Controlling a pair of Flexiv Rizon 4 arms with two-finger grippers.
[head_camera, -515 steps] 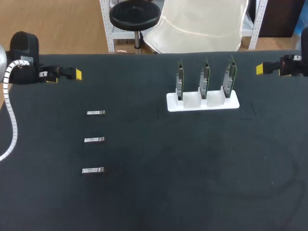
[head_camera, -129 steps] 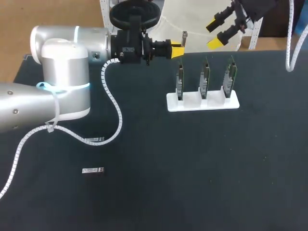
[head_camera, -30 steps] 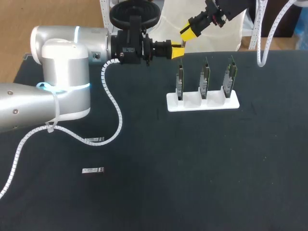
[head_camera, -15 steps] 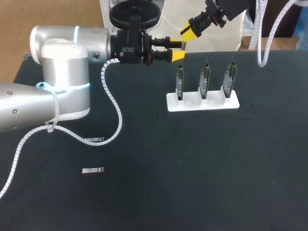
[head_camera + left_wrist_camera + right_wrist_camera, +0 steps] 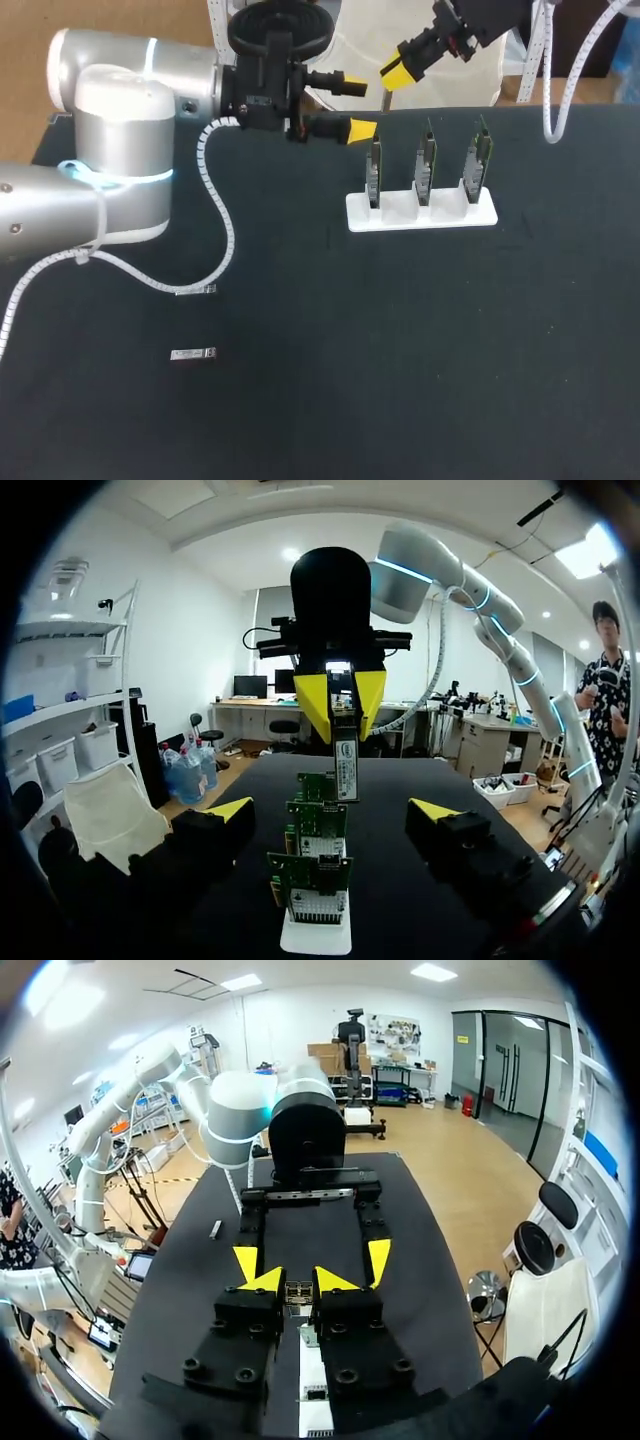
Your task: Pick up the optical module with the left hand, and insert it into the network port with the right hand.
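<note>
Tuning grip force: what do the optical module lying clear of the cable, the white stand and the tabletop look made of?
Optical module: likely bare metal, silvery-grey with a sheen. White stand: probably plastic, smooth, uniformly white, matte. Tabletop: black matte covering, perhaps cloth or rubber; no glare.

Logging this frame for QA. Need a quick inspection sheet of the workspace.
Surface: black table, nothing spilled on it.
Job's things: module held in the air, clear of the cards; spare module lying on the table; second spare module partly under a cable; white stand holding three upright cards.
Clutter: nothing seen.
Grippers: right gripper shut on the module; left gripper open and empty, facing it.
Cables: left arm cable droops onto the table across the second spare module; right arm cable hangs clear.
Surroundings: nothing seen touching the table or arms.
</note>
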